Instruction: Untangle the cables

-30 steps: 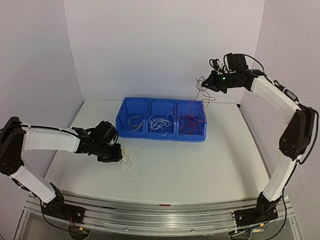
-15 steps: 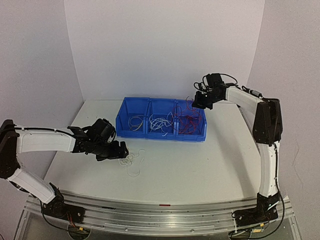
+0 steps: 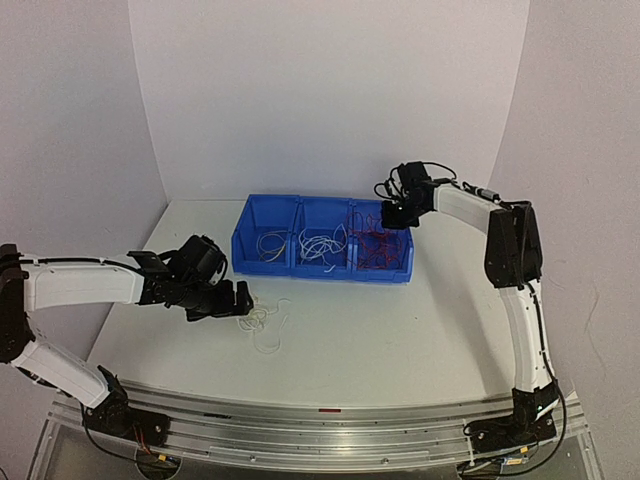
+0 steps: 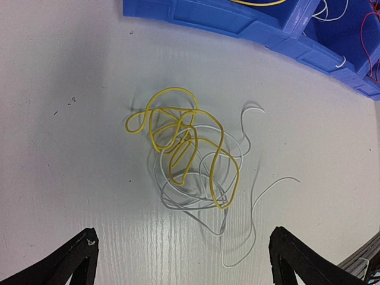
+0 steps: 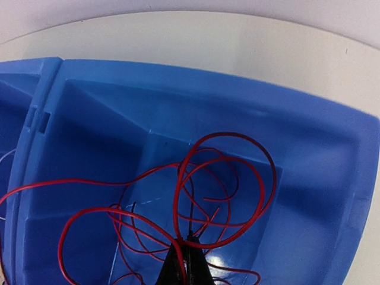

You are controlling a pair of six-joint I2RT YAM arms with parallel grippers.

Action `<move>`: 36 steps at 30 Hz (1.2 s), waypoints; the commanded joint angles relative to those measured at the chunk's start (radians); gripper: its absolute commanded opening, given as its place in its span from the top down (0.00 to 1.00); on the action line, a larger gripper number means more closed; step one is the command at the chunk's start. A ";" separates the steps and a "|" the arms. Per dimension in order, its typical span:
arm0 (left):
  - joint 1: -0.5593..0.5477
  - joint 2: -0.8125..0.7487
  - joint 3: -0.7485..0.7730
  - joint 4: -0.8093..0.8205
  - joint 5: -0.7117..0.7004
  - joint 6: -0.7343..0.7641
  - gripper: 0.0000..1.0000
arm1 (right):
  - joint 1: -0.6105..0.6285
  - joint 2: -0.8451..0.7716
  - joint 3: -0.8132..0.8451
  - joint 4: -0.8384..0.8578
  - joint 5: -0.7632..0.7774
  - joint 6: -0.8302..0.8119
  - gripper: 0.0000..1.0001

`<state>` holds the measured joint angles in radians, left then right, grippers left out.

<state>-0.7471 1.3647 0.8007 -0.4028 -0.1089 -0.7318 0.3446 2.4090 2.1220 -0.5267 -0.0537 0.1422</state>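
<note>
we are pinching a red cable (image 5: 228, 135) in our right gripper (image 5: 185, 249), lowering it to the other red cables (image 5: 101, 209) in the blue bin (image 5: 320, 148), our left gripper (image 4: 183, 234) gaping empty.

Top cam: fixed, high off the 6 o'clock edge of the table (image 3: 400, 340), facing 12 and down, far, sees everything. Left wrist: close, straight down on cable tangle (image 4: 193, 142), blue bin (image 4: 237, 21) at 12–2. Right wrist: very close, down into the bin's right compartment, red cables (image 5: 177, 202). Bin shows in all three.

Cropped at bottom edge: left gripper (image 4: 184, 233) fingers (image 4: 65, 264), tips only; blue bin (image 4: 237, 24) ahead, cropped at top; red cables (image 5: 231, 134) ahead of right gripper (image 5: 185, 240) run off left and bottom edges.
</note>
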 commanded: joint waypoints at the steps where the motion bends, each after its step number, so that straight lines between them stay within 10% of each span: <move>1: -0.003 -0.003 0.070 -0.031 -0.025 0.001 0.00 | 0.038 0.075 0.108 -0.023 0.227 -0.092 1.00; 8: -0.003 -0.004 0.068 -0.040 -0.025 -0.008 0.00 | 0.046 0.118 0.141 -0.035 0.198 -0.101 0.99; 26: -0.003 0.007 0.032 0.002 -0.013 -0.030 0.00 | 0.083 -0.391 -0.211 -0.036 0.098 -0.159 0.50; 30: -0.003 0.042 0.024 0.039 0.001 -0.025 0.05 | 0.083 -0.526 -0.331 -0.035 -0.036 -0.109 0.18; 36: -0.003 0.158 0.056 0.037 -0.025 -0.042 0.16 | 0.148 -0.689 -0.566 -0.010 -0.237 -0.035 0.14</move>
<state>-0.7471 1.4457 0.8352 -0.3803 -0.1157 -0.7597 0.4341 1.8000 1.6966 -0.5430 -0.1253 0.0436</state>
